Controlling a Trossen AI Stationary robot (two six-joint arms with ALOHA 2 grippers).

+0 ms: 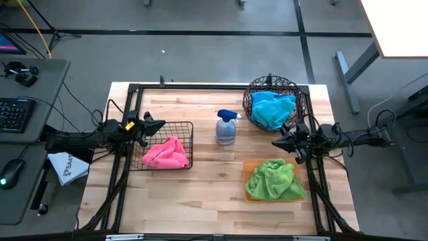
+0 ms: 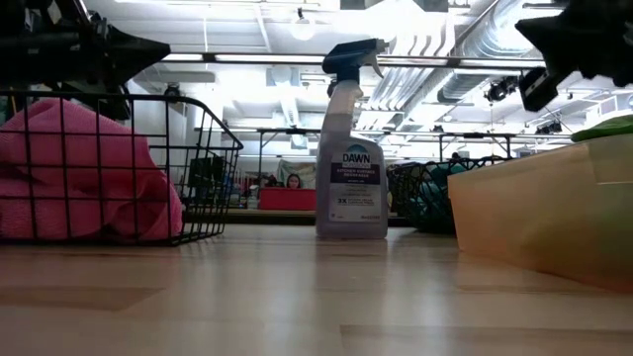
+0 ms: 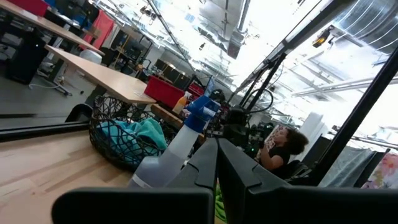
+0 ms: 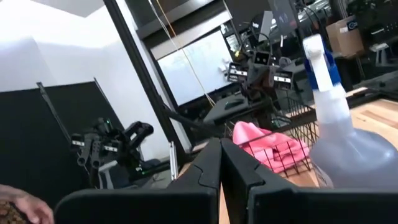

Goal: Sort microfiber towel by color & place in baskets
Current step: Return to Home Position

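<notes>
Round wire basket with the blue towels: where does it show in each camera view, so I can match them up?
High view: the round basket sits at upper right, right of the spray bottle.
Low view: right of centre, between the bottle and the orange bin.
Left wrist view: left of centre, beside the bottle.
Right wrist view: not in it.
Shared landmark: the spray bottle, in all four views.

- On my left, a pink microfiber towel (image 1: 166,154) lies in the square black wire-grid basket (image 1: 178,133).
- Right rear: blue microfiber towels (image 1: 273,110) fill the round dark brown woven-wire bowl basket (image 1: 257,88).
- Before it, a green microfiber towel (image 1: 271,179) lies in the rectangular orange bin (image 1: 298,195).
- A clear plastic spray bottle (image 1: 226,129) stands between the baskets.
</notes>
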